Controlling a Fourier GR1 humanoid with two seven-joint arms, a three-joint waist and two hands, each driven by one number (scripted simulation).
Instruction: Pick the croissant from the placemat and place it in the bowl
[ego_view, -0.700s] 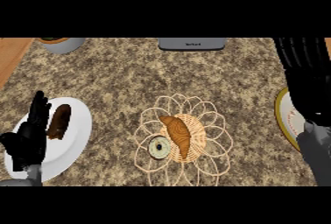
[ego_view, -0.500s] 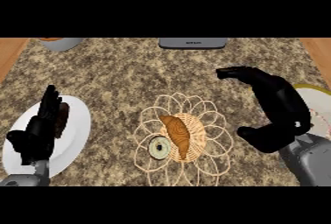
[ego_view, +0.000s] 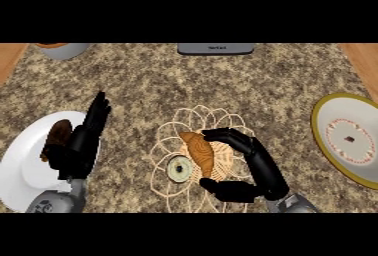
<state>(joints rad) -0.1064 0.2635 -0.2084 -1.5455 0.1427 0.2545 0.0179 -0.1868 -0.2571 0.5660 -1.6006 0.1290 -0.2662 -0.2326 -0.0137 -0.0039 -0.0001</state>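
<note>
The golden-brown croissant (ego_view: 199, 154) lies on the woven, flower-shaped placemat (ego_view: 193, 119) at the counter's middle. My right hand (ego_view: 258, 165) arches round the croissant's right side. Its fingertips (ego_view: 215, 134) touch the croissant's upper end, while the thumb (ego_view: 220, 189) stays apart below it, so the hand is open. The bowl (ego_view: 347, 140), white with a yellow rim, stands at the right edge. My left hand (ego_view: 81, 145) rests open, fingers straight, over the white plate at the left.
A small round pale disc (ego_view: 179, 169) lies on the placemat just left of the croissant. The white plate (ego_view: 22, 170) at the left holds a dark brown piece (ego_view: 56, 136). A grey appliance (ego_view: 215, 48) and a small dish (ego_view: 63, 49) stand along the far edge.
My right hand has swung from the right side, near the bowl, leftward and down onto the placemat, curving round the croissant. The left hand has shifted clearly rightward, to the plate's right edge.
</note>
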